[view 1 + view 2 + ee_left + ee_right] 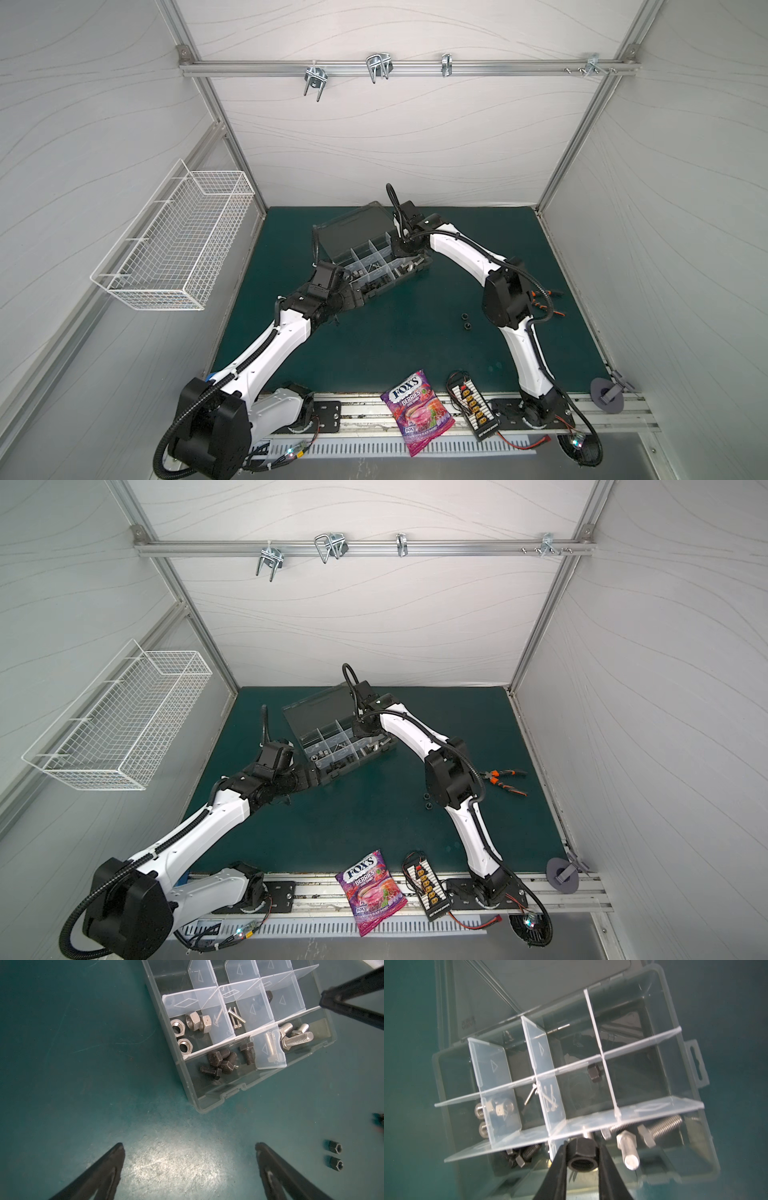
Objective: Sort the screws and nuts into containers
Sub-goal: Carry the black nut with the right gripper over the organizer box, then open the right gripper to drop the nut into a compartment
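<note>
My right gripper (581, 1144) is clamped on a black nut (582, 1158), pinched across its flats with the bore facing the wrist camera. It hangs over the right end of the organizer box (209, 1101), which sits lid-open at the far middle of the mat (395, 345). The left gripper (189, 1145) is spread wide and empty over bare mat, just near-left of the box. The step in hand is the drop, and the cell I want is on the right of the middle row, where a lone black nut (594, 1073) lies against a divider. From the wrist view the held nut looks to sit above the near row, close to the silver bolts (663, 1125), though the angle is steep and I cannot be sure which cell is straight below. I would carry it farther over the long divider, lower it between the cell walls, and only then part the jaws, so it cannot bounce in among the thin screws (235, 1018) next door. Two loose black nuts (334, 1147) wait on the mat to the right.
</note>
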You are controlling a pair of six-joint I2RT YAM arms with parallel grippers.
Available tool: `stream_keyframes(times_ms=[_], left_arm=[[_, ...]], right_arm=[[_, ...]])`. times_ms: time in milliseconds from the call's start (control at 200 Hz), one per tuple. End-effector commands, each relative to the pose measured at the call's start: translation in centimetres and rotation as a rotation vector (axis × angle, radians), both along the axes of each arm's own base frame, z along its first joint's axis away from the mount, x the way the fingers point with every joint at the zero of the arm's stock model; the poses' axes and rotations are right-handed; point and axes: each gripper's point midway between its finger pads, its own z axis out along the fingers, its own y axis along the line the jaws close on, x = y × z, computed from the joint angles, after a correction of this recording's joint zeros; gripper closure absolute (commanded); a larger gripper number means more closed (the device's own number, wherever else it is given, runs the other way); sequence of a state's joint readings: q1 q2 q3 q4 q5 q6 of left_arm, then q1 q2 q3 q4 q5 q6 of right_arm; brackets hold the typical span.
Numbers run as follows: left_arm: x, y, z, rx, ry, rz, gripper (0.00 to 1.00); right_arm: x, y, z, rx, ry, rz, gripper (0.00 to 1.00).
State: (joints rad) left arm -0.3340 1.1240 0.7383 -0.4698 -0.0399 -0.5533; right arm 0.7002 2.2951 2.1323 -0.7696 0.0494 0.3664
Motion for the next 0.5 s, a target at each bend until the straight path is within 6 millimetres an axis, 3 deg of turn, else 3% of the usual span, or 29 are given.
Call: stream_keyframes(times_ms=[0,375,495], left_arm=[[1.3,-0.4,2.7,-0.034,-0.073,0.009,0.01],[1.2,-0.2,3.0,-0.028,-0.081,0.012,0.01],[1.3,-0.2,3.0,-0.027,-0.082,0.013,0.01]], right_arm=[[1.5,1.2,0.2,0.036,-0.044,0.036,0.99],[3.2,2.3,-1.6,0.035,-0.051,0.044,0.91],[3.3,2.3,-2.0,0.036,-0.043,0.044,0.78]])
